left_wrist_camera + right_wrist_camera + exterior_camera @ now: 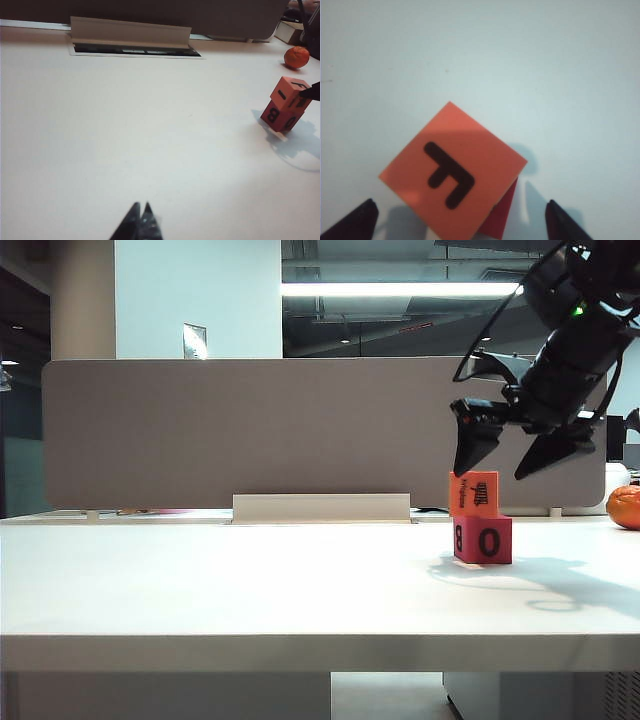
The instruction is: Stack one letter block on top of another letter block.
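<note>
The orange block [474, 493] sits on the red-pink block [483, 540], at four o'clock on the table [250, 580]. The right gripper [508, 455] hangs spread just above it, touching nothing. The left gripper [139, 223], pressed together, hovers well apart at eight o'clock

You are looking across a white counter [220, 580] with a plain matte top. Along its far edge stands a grey partition panel [250, 430], and at the foot of that panel sits a raised white cable-tray lid [320, 507] over a dark slot. Behind the panel you can see a pale wall [200, 290] with a small sign, a beige column [82, 300], and a dark open ceiling where one long fluorescent strip light [400, 289] glows.
</note>
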You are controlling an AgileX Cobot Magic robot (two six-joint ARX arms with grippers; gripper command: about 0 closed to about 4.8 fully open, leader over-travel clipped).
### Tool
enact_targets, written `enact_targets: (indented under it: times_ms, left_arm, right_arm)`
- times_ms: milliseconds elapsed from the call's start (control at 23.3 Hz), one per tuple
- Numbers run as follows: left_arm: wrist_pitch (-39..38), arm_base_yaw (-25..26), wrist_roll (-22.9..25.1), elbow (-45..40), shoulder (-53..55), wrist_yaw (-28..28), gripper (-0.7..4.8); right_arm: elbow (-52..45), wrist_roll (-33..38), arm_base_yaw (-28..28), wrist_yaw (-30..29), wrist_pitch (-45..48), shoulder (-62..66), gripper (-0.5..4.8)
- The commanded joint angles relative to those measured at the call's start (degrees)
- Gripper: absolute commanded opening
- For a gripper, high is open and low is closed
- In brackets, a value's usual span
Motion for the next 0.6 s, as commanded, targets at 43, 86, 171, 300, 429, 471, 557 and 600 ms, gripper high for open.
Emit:
enact_targets:
  times_ms: [43,86,171,300,429,471,557,600]
  left_arm:
    - [0.4,0.0,0.2,0.4,0.0,-0.1,-0.06]
    - [0.4,0.0,0.2,0.4,0.0,-0.1,-0.06]
    - [0.4,0.0,0.3,0.4,0.0,-0.1,-0.06]
    - [0.1,0.0,0.3,0.4,0.0,-0.1,-0.06]
    - [-0.5,0.0,0.3,0.4,0.0,-0.1,-0.06]
    - [-0.8,0.0,0.2,0.3,0.0,-0.1,-0.06]
    - [-1.1,0.0,0.3,0.3,0.0,-0.2,-0.06]
    - [-1.2,0.0,0.3,0.2,0.0,-0.2,-0.06]
  right_arm:
    - [2.4,0.0,0.0,-0.9,-3.8,-0.5,4.79]
    - [3.0,0.0,0.0,-0.9,-4.5,-0.6,4.79]
    - [4.3,0.0,-0.3,-0.4,-6.4,-0.6,4.15]
    - [4.4,0.0,-1.0,-0.7,-7.8,-1.3,0.18]
    - [4.3,-0.5,-1.4,-0.7,-8.5,-2.6,-0.02]
    - [4.3,-0.7,-1.5,-0.9,-8.6,-3.1,-0.02]
    - [4.3,-0.7,-1.5,-1.1,-8.6,-4.6,-0.02]
    - [4.3,-0.7,-1.6,-1.0,-8.6,-5.4,-0.02]
